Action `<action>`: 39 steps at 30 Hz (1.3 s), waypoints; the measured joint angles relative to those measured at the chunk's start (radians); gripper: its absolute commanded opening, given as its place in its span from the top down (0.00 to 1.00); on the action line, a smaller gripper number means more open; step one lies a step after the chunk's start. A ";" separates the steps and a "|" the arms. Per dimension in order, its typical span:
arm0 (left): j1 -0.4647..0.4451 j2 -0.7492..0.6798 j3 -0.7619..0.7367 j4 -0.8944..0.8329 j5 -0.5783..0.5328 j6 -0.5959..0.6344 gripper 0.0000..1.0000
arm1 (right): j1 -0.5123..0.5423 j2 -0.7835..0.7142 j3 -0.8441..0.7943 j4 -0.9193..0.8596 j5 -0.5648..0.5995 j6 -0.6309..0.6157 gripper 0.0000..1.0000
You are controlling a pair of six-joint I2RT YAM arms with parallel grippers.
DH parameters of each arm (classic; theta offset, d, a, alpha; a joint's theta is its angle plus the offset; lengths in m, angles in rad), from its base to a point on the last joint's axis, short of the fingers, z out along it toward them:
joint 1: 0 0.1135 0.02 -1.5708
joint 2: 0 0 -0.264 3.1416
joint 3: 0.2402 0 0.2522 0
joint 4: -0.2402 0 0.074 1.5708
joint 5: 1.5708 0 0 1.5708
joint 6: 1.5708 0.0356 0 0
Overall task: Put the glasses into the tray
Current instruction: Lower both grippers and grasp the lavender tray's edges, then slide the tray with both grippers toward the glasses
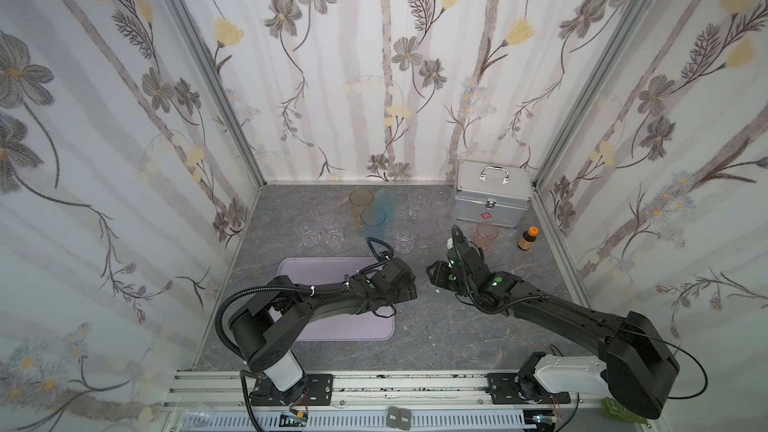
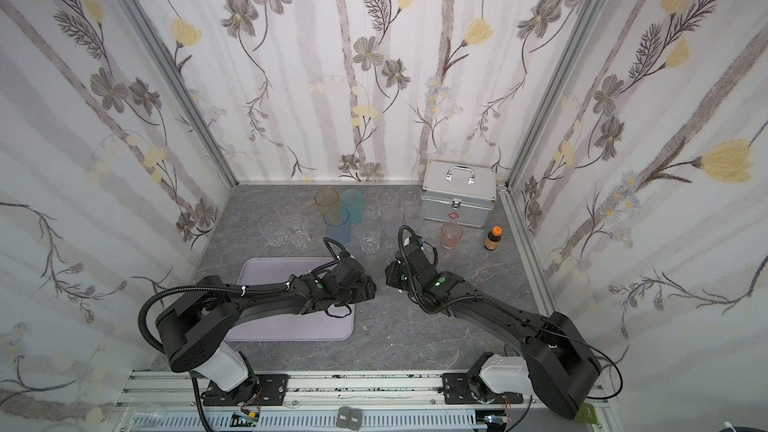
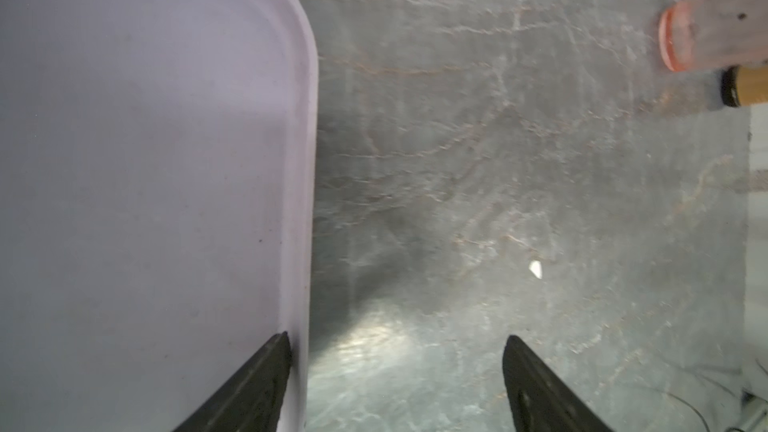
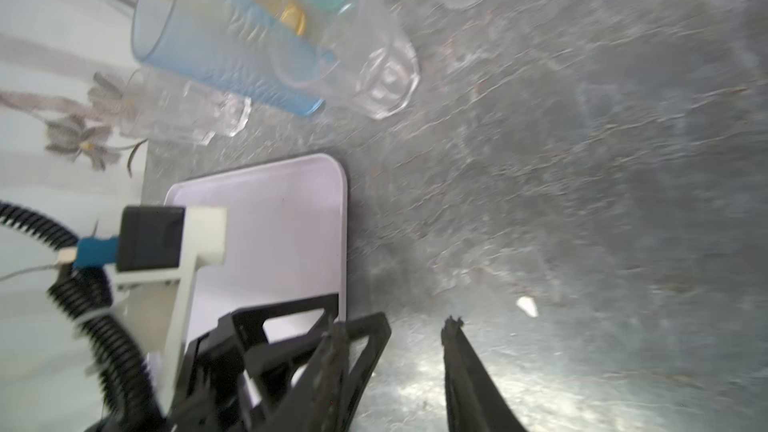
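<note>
Grey tabletop (image 1: 415,338): lilac tray (image 1: 340,328), red-cross case (image 1: 492,201)

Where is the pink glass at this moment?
In both top views the pink glass stands right of centre, just in front of the silver case, with the brown bottle to its right.

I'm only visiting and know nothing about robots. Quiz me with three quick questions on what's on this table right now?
1. True or false: one of the glasses already stands in the tray.
2. Pick one: the metal case stands A) at the far right corner, B) inside the tray, C) at the near left edge.
3. Fill in: the left end effector and the right end effector each hold ____.
Key: 1 false, they all stand on the table outside it; 2 A; 3 nothing, both are open and empty.
</note>
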 measured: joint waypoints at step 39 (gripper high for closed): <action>0.492 -0.593 -0.219 -0.150 -0.144 0.236 0.00 | 0.215 0.589 0.393 -0.152 0.015 -0.082 0.94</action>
